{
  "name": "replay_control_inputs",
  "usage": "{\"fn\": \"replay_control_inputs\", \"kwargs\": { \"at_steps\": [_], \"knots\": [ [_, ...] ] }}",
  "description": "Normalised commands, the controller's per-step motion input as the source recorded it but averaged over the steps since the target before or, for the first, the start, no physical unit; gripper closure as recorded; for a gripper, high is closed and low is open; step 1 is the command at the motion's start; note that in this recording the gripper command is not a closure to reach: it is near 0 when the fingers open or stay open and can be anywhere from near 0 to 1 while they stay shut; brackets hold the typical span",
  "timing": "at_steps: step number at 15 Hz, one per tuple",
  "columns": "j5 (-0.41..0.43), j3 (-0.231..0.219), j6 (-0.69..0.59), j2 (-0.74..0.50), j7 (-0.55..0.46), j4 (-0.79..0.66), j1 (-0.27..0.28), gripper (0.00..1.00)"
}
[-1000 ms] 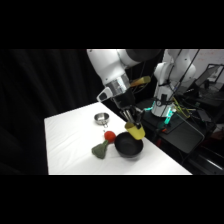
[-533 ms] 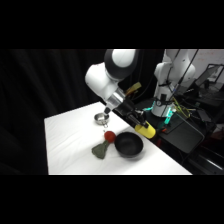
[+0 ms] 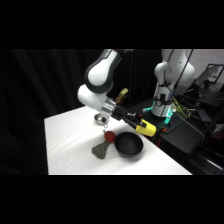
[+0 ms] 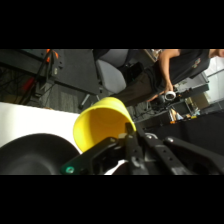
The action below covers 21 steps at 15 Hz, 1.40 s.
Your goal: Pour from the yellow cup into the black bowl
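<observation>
One small plain yellow cup [image 3: 146, 129] lies tipped sideways, long axis near-horizontal, frame centre-right | gripper [image 3: 136, 123] pinches it | wide round black bowl [image 3: 128, 146] just below-left.

place: robotics lab | evidence: black curtain [image 3: 45, 80] behind white table [image 3: 70, 145] | second white robot arm [image 3: 170, 75] on a bench cluttered with cables [image 3: 175, 107] | office chair [image 4: 111, 75], person's arm [image 4: 167, 70]
</observation>
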Motion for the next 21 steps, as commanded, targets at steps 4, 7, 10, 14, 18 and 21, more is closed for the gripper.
{"fn": "replay_control_inputs", "kwargs": {
  "at_steps": [4,7,10,14,18,21],
  "knots": [
    [0.125,0.043,-0.33,0.17,0.09,0.36,-0.044,0.18],
    [0.078,0.023,-0.23,0.06,0.1,0.24,-0.034,0.18],
    [-0.035,-0.035,0.04,-0.16,0.19,0.08,0.033,0.18],
    [-0.259,-0.071,0.34,-0.46,0.3,-0.12,0.143,0.18],
    [-0.288,-0.045,0.37,-0.46,0.32,-0.13,0.129,0.18],
    [-0.308,-0.063,0.46,-0.32,0.28,-0.11,0.098,0.18]
  ]
}}
